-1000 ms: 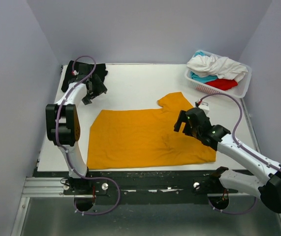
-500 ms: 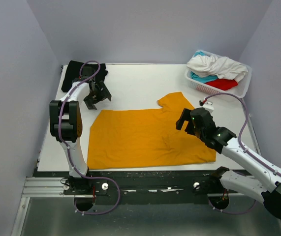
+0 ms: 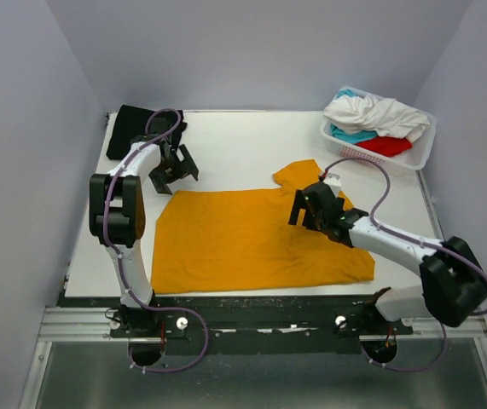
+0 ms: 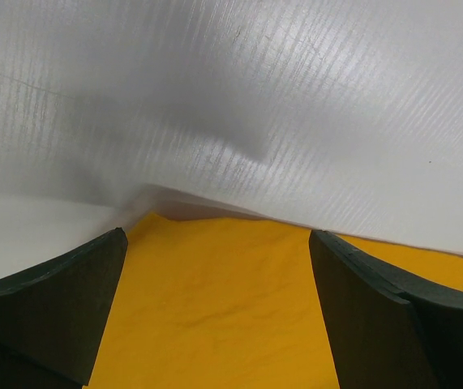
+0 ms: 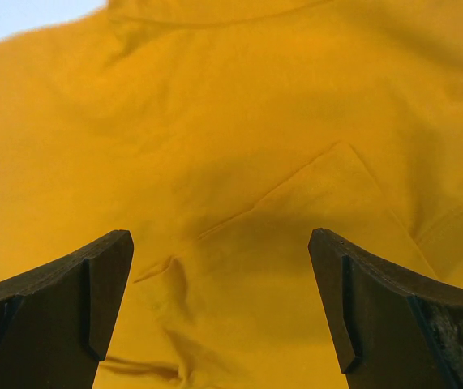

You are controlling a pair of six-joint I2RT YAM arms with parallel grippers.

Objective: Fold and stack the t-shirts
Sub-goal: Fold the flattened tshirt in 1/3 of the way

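Observation:
The mustard-orange t-shirt (image 3: pixel 252 239) lies spread flat on the white table (image 3: pixel 243 145), one sleeve pointing to the far right. My left gripper (image 3: pixel 175 170) is open and empty just above the shirt's far left corner; the left wrist view shows that corner (image 4: pixel 215 308) between the fingers. My right gripper (image 3: pixel 307 207) is open and empty low over the shirt's right part near the sleeve; the right wrist view shows wrinkled orange cloth (image 5: pixel 239 203) and a seam. A black t-shirt (image 3: pixel 132 125) lies folded at the far left corner.
A white lattice basket (image 3: pixel 420 152) at the far right holds crumpled white (image 3: pixel 375 113), teal (image 3: pixel 350 135) and red (image 3: pixel 385 146) shirts. Grey walls close in the table on three sides. Purple cables run along both arms.
My left gripper has moved right and nearer, from the black shirt towards the orange shirt's far left corner. My right gripper has moved slightly left and down over the orange shirt.

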